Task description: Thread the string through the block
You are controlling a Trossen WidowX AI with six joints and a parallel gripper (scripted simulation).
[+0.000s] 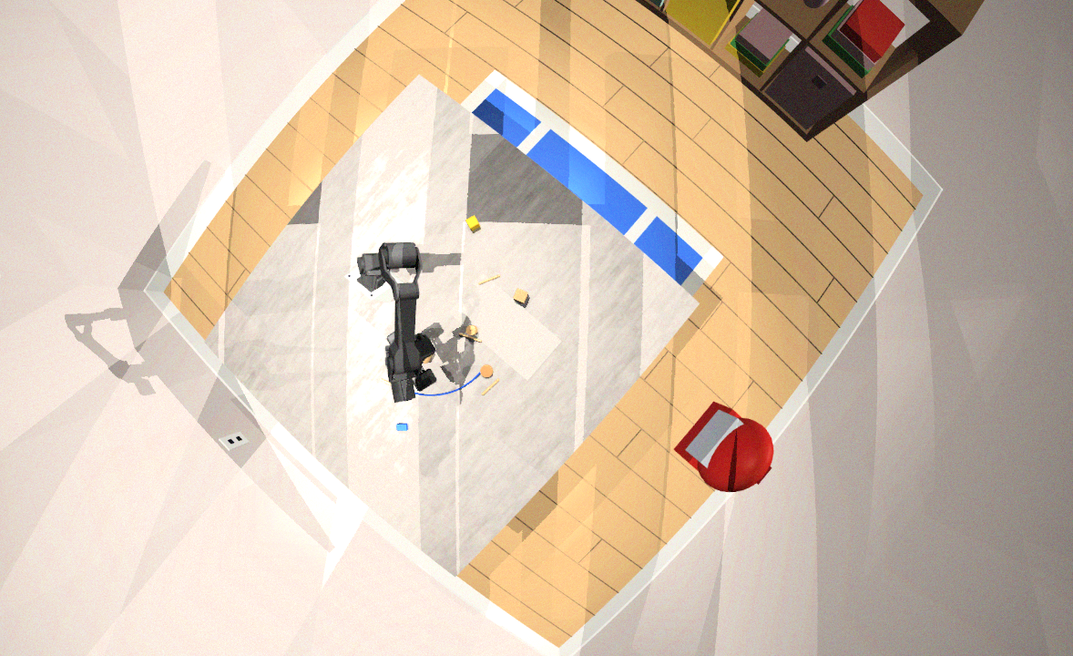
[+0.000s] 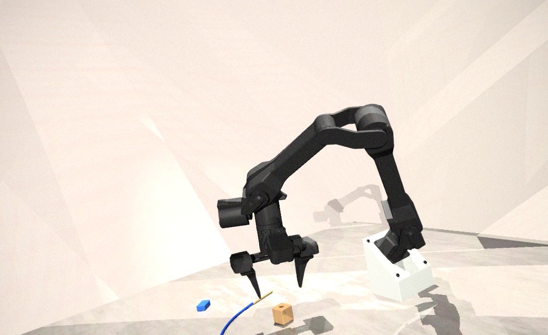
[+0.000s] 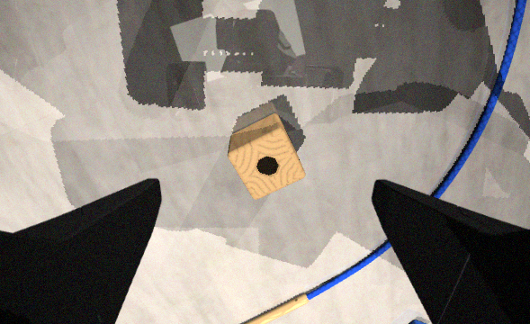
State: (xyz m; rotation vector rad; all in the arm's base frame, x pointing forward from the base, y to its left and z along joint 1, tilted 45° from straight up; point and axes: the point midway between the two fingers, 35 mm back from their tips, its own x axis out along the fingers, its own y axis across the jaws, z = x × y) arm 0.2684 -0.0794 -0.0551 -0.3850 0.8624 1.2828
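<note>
Black and spread wide, the gripper (image 1: 426,363) (image 2: 280,291) (image 3: 269,189) held nothing, its fingers pointing down above the table (image 1: 516,473) (image 2: 143,308) (image 3: 89,171). In the exterior view one fingertip overlapped the thin wooden stick (image 2: 266,295) (image 3: 282,310); whether they touched could not be told. That stick, joined to the blue string (image 1: 451,392) (image 2: 236,315) (image 3: 467,144), was outside the hole of the wooden block (image 1: 428,359) (image 2: 282,314) (image 3: 269,148), which stood upright near it with the hole opening upward. A blue block (image 1: 402,426) (image 2: 203,305) (image 3: 418,322) lay apart from them. The string curved away to the round wooden button (image 1: 486,371), with one loose stick (image 1: 489,387) near it. Another stick (image 1: 470,335) lay close by a small round piece (image 1: 471,330); a third stick (image 1: 489,280) was near a tan cube (image 1: 520,296), and a yellow block (image 1: 473,222) sat farther off. Well beyond, on the plank floor (image 1: 597,554), rose a brown bookshelf (image 1: 924,56). One compartment held a red book (image 1: 874,31) above green ones, a neighbouring compartment a mauve book (image 1: 761,34) over green and yellow ones, and the corner compartment a dark bin (image 1: 801,97), its contents hidden.
</note>
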